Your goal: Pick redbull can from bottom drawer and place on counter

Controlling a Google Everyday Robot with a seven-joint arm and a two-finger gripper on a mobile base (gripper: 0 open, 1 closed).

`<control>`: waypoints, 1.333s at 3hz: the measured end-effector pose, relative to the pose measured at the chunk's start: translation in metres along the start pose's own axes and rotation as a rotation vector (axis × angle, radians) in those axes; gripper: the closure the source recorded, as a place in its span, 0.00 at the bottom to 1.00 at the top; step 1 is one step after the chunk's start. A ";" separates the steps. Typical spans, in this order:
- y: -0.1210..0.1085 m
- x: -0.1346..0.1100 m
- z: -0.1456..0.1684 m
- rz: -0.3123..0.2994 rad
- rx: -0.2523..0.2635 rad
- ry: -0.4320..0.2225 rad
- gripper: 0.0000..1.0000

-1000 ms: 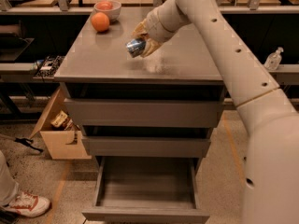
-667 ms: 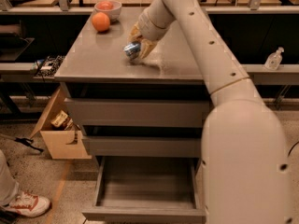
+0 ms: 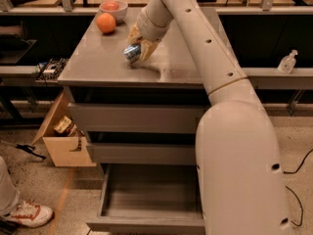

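Note:
The blue-and-silver redbull can is tilted on its side in my gripper, which is opening around it just above the middle of the grey counter. My white arm reaches in from the right foreground across the counter. The bottom drawer is pulled open below the two wider grey drawers, and the tray I can see is empty.
A round orange fruit sits at the counter's far left corner, with a bowl behind it on the counter. An open cardboard box stands left of the cabinet. A person's shoe is at bottom left. A clear bottle stands at right.
My gripper has carried the can a little to the left and lower, closer to the counter top. The arm has swung further into the foreground.

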State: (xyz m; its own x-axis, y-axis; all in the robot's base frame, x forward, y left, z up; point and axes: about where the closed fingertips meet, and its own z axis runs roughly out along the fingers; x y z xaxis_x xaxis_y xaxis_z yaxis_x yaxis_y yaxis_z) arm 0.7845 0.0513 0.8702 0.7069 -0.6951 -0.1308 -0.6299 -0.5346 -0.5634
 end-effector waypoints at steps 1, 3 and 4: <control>-0.001 0.000 0.004 -0.001 0.003 -0.002 0.35; -0.003 -0.002 0.013 -0.003 0.007 -0.006 0.00; -0.007 -0.003 0.008 -0.003 0.007 -0.006 0.00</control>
